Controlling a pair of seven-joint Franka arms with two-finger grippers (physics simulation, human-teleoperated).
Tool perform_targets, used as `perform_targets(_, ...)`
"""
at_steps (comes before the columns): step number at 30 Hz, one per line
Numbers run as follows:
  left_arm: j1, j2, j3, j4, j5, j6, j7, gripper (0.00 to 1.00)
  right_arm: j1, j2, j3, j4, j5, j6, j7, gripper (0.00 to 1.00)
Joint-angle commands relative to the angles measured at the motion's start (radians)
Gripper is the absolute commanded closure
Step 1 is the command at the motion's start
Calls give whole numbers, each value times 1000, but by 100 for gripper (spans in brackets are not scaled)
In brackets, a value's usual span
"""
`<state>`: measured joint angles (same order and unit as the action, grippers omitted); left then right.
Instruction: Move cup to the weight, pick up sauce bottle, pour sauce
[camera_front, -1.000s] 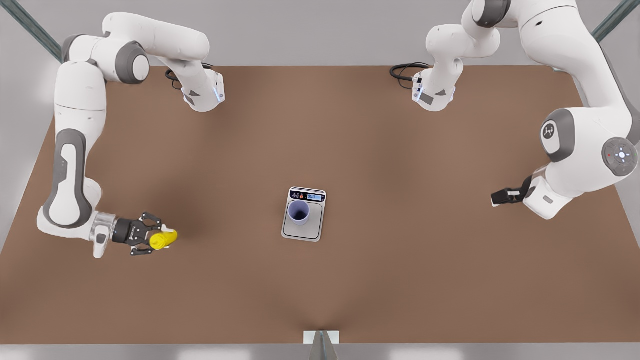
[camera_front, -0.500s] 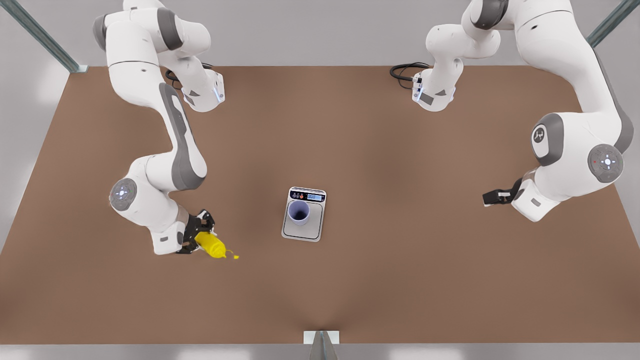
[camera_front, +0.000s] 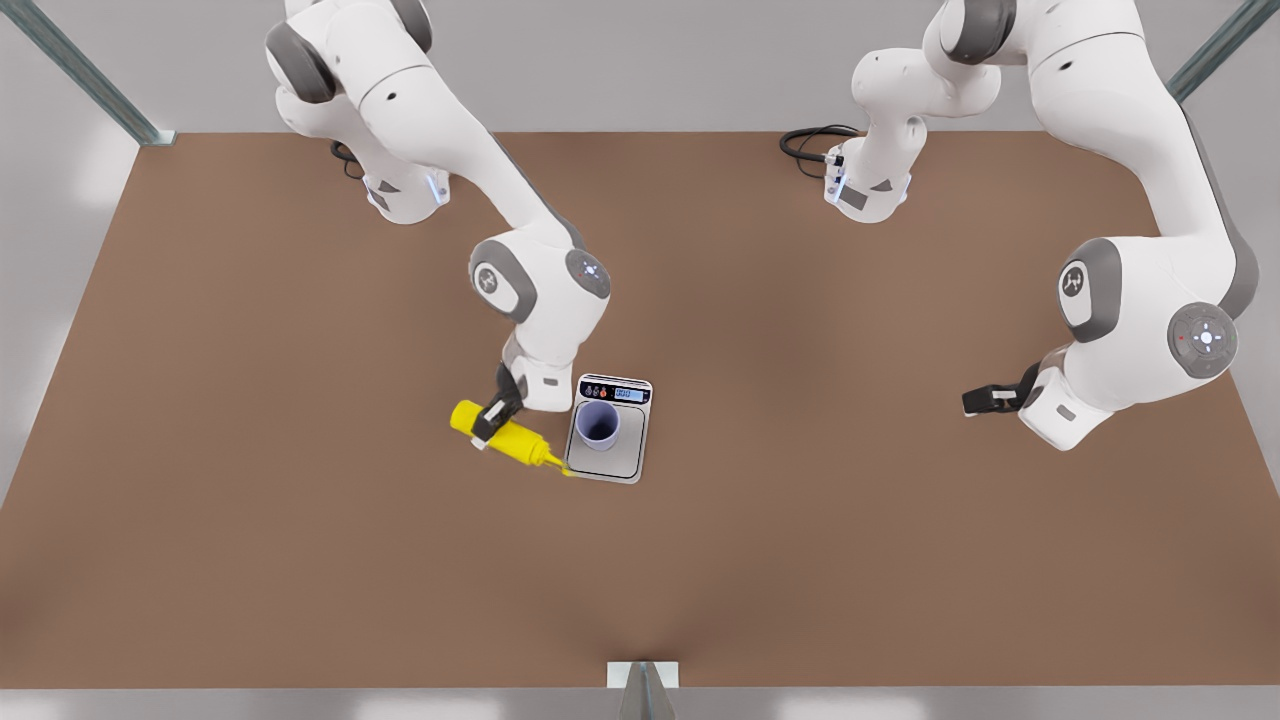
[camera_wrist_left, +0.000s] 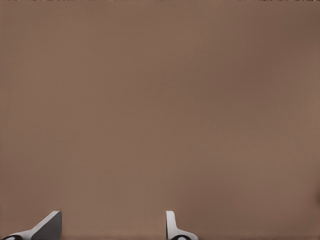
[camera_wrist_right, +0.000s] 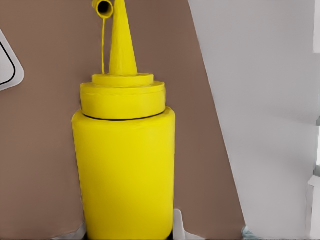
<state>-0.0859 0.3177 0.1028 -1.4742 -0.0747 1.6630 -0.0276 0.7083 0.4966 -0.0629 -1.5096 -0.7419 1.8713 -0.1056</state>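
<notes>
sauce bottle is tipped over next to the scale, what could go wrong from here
1. The sauce bottle in the right gripper has its nozzle at the corner of the weight, short of the cup, so sauce may land on the platform or table.
2. Swinging the nozzle closer could knock the small cup.

The left gripper waits far off, fingers apart.

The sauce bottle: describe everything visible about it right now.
The sauce bottle is bright yellow, plastic-looking, with a cylindrical body, a stepped collar and a pointed nozzle; a small cap hangs from the nozzle on a thin tether in the right wrist view. It is tipped roughly sideways, its nozzle aimed at the weight, the tip near the corner closest to it, short of the cup. The right gripper is clamped around its body, fingers on either side.
</notes>
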Motion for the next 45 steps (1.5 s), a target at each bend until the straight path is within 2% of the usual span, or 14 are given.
perform_targets(1,0,0,0,0,1,0,0,0,7,7,2,2,-30,-17,9,43)
perform_targets(9,0,0,2,0,1,-5,2,0,160,109,3,12,-333,-190,41,43)
perform_targets(14,2,9,2,0,0,1,2,0,195,168,3,9,-453,-222,37,43)
perform_targets(27,3,14,2,0,0,-2,2,0,269,161,8,2,-445,-327,30,43)
perform_targets(45,5,21,3,2,0,3,3,0,273,204,5,-40,-496,-414,18,43)
